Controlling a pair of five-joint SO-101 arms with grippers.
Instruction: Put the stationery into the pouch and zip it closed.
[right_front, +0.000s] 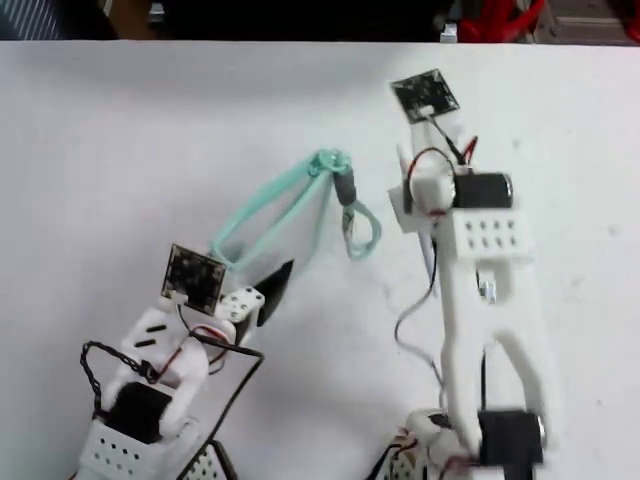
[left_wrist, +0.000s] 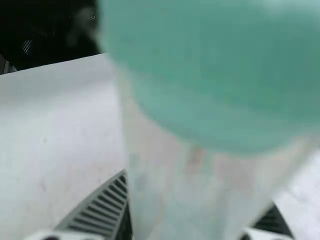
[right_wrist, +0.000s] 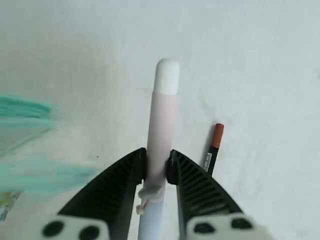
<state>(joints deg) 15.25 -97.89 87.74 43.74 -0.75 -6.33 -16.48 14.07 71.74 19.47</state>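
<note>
Fingers (right_wrist: 115, 192) on the right gripper (right_wrist: 158, 161) pinch the pen (right_wrist: 163, 120) mid-barrel; it looks light, stiff and slick. Left gripper (right_front: 268, 292) clamps the floppy pouch (right_front: 288, 222).

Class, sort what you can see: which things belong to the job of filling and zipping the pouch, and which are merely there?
Part of the job:
- pouch, held by the left gripper
- pink pen, clamped in the right gripper
- black pencil, lying on the table

Merely there:
- white table
- red object beyond its far edge
</note>
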